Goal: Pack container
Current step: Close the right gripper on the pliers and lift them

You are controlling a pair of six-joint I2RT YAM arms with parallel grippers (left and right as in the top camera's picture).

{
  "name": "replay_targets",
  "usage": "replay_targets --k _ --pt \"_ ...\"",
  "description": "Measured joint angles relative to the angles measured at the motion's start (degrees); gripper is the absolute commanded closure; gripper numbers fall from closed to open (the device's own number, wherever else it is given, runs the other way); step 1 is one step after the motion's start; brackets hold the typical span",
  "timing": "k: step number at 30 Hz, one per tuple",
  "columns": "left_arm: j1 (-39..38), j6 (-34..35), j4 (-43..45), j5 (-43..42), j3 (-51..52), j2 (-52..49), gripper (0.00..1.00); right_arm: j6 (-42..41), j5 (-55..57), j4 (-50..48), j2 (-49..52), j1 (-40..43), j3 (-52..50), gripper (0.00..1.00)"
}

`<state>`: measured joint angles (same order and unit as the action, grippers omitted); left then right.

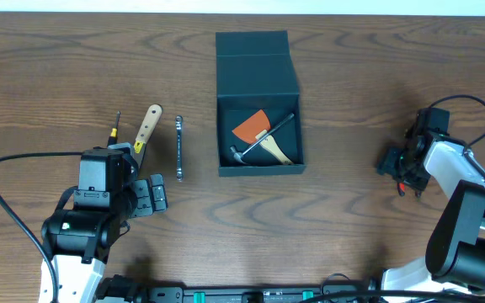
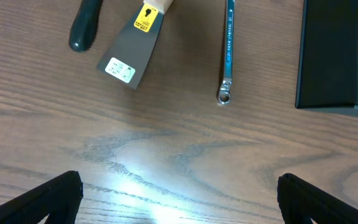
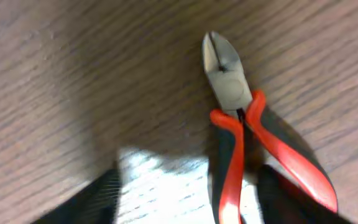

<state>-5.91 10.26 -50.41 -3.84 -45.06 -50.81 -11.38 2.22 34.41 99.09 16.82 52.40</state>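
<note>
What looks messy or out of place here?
Nothing is broken or spilled. The odd bit: the container is open and holds a hammer lying slantwise, while a putty knife, wrench and screwdriver lie loose on the table to its left, and red-handled cutters lie far right.

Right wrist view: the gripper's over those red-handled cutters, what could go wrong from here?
The side cutters lie off-centre in the right gripper, close to one finger with a wide gap at the other; closing could shove or twist them rather than clamp them. Only the handles sit between the fingers, so the head may droop on lifting. The container already holds a hammer, so they may land crooked on it.
</note>
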Motion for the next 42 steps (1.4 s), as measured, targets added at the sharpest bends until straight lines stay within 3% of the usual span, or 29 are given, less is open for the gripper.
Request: replay_targets --k 6,13,16,34,42 --pt "0.0 0.0 0.0 0.0 0.0 0.0 0.02 0.3 -0.1 0.0 0.1 0.1 0.2 0.75" --pt "0.0 0.0 0.0 0.0 0.0 0.0 0.01 0.3 -0.7 0.2 0.2 0.2 0.3 0.85" --pt "0.0 0.0 0.0 0.0 0.0 0.0 0.02 0.6 -1.4 0.2 0.2 0.2 0.4 0.99" --pt "0.0 0.0 0.0 0.0 0.0 0.0 0.02 0.7 -5.9 0.4 0.2 0.2 0.7 0.99" --pt "0.0 0.0 0.0 0.0 0.0 0.0 0.01 1.2 -8.5 10.6 0.1 -3.7 5.2 0.99"
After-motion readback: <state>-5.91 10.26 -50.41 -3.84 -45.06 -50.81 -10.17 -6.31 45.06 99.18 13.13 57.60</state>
